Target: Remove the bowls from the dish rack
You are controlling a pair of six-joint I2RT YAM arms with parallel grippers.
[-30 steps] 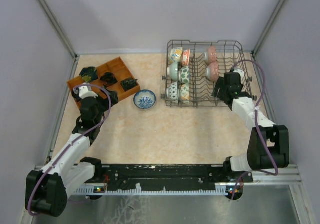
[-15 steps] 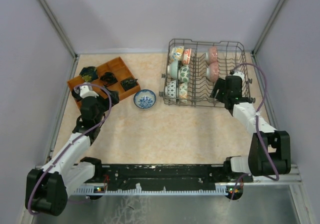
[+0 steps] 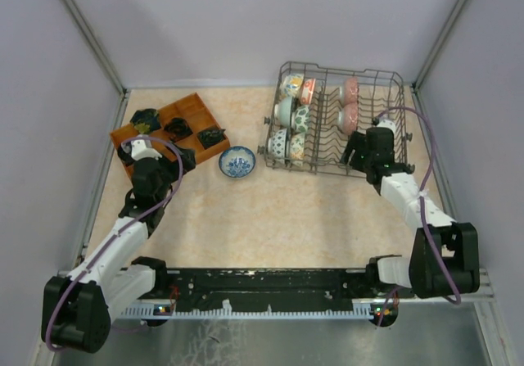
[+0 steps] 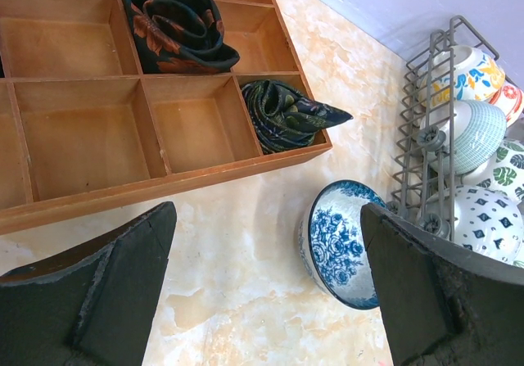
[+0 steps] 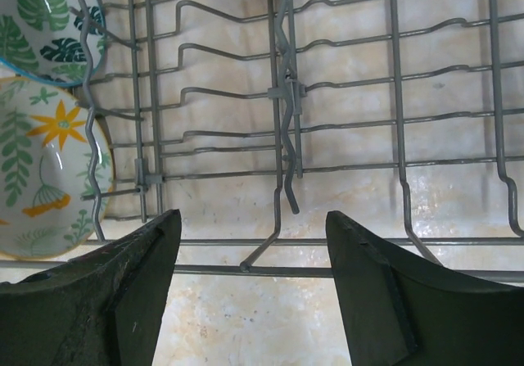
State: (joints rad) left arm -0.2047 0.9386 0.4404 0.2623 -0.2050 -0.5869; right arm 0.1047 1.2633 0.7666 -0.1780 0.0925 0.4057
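The grey wire dish rack (image 3: 372, 141) stands at the back right and holds several patterned bowls on edge in its left half (image 3: 288, 114) and two pink bowls (image 3: 349, 117) in the middle. A blue-white floral bowl (image 3: 237, 162) stands upright on the table left of the rack. It also shows in the left wrist view (image 4: 340, 247). My left gripper (image 3: 157, 166) is open and empty, above the table beside the wooden tray. My right gripper (image 3: 360, 150) is open and empty over the rack's near edge (image 5: 282, 120), with a leaf-patterned bowl (image 5: 41, 169) to its left.
A brown wooden compartment tray (image 3: 187, 108) with dark folded cloths stands at the back left, and its near rim shows in the left wrist view (image 4: 164, 178). Grey walls close in the table on three sides. Bare table lies between the arms.
My right gripper has moved left and a little nearer along the rack's near edge. The rack has turned slightly clockwise. The left arm has not moved.
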